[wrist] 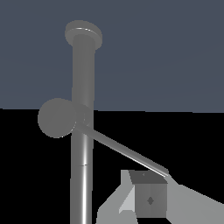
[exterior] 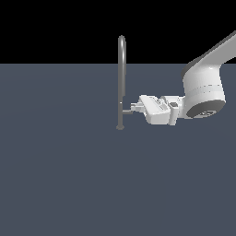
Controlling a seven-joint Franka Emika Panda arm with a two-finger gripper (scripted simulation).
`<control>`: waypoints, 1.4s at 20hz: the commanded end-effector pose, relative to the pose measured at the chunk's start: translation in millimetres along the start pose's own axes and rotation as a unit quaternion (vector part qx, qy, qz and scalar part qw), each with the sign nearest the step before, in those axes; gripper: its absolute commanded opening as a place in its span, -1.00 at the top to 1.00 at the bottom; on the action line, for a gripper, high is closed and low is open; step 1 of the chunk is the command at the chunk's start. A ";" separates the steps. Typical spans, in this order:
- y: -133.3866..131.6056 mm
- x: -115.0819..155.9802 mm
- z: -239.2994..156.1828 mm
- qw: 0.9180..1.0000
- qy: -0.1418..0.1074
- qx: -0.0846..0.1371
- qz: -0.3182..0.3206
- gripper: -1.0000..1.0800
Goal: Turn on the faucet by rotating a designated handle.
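Observation:
The faucet (exterior: 121,73) is a tall thin grey pipe with an arched top, standing on a small round base. Its handle (exterior: 126,111) sticks out low on the stem toward the exterior view's right. My gripper (exterior: 134,108) reaches in level from that side, its fingertips at the handle's outer end. In the wrist view the faucet (wrist: 82,78) stem stands left of the middle, and the handle (wrist: 122,148) shows a round stub end and a thin rod slanting to my gripper (wrist: 148,183). The rod's tip rests against the fingertip's edge. The fingers appear together as one block, with nothing between them.
The faucet stands on a flat dark blue-grey surface (exterior: 69,175). My white arm (exterior: 203,87) comes in from the exterior view's upper right. No other objects are in view.

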State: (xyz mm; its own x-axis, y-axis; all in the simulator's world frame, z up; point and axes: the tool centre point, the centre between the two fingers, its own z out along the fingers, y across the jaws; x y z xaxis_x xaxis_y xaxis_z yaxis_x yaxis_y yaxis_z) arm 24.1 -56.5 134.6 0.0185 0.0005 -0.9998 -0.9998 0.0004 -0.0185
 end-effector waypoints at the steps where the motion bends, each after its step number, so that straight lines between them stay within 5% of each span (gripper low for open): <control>1: 12.5 23.3 -0.3 1.000 0.000 0.000 0.009 1.00; 3: 15.9 29.6 -0.4 1.000 0.000 -0.001 0.009 1.00; 4: 9.6 12.0 0.0 1.000 -0.001 -0.001 0.000 1.00; 12: 14.4 63.0 -0.4 1.000 0.000 -0.001 0.009 1.00; 14: 10.2 37.5 0.4 1.000 0.010 -0.010 -0.004 1.00; 28: -2.4 88.3 -0.4 1.000 0.001 -0.001 0.009 1.00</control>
State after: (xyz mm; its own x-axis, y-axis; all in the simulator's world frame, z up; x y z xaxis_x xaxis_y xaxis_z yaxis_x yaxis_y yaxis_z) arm 35.0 -57.0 72.3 0.0359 0.0046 -0.9993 -0.9993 -0.0110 -0.0359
